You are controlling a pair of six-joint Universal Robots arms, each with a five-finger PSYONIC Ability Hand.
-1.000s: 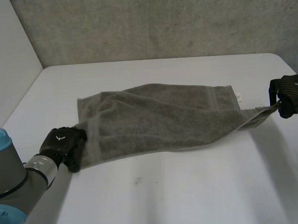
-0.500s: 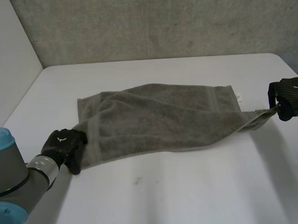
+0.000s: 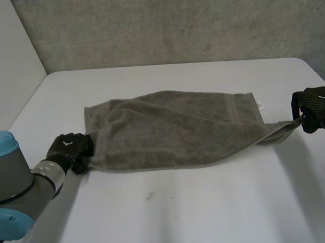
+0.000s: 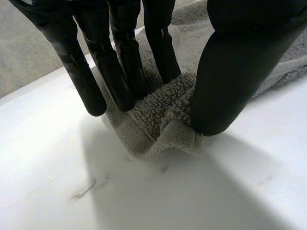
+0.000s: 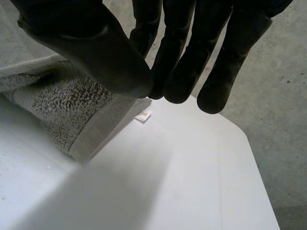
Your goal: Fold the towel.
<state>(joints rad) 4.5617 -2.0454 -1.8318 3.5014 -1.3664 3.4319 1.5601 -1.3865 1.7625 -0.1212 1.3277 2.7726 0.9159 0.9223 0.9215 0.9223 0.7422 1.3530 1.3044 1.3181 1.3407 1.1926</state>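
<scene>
Head view is showing the towel (image 3: 168,129) lying across the middle of the table (image 3: 183,213), spread sideways with both of its near corners being held. Its near edge is now running almost level from the left corner to past the middle, then curving up to the right hand, where a second ago it was sloping down toward the left corner, so the slack is being taken out. The near-left corner is sitting slightly farther in toward the towel's body than before. The near-right corner is stretching out past the towel's right end as a taut strip, lifted off the table.

The left hand (image 3: 71,152) is holding the towel's near-left corner. In the left wrist view its fingers (image 4: 122,72) and thumb are pinching a bunched fold of terry, with the corner hanging low over the table. The right hand (image 3: 314,109) is staying at the towel's right end. In the right wrist view its thumb is pressing the hemmed corner against the fingertips, so it too is gripping cloth. A small white label (image 3: 260,106) is lying by the towel's far-right corner.

Judging from this, the near edge is being tensioned and readied for carrying over to the far edge. With both pinches holding and the edge level to past the middle, the fold is looking likely to come out square, though it is not yet made.
</scene>
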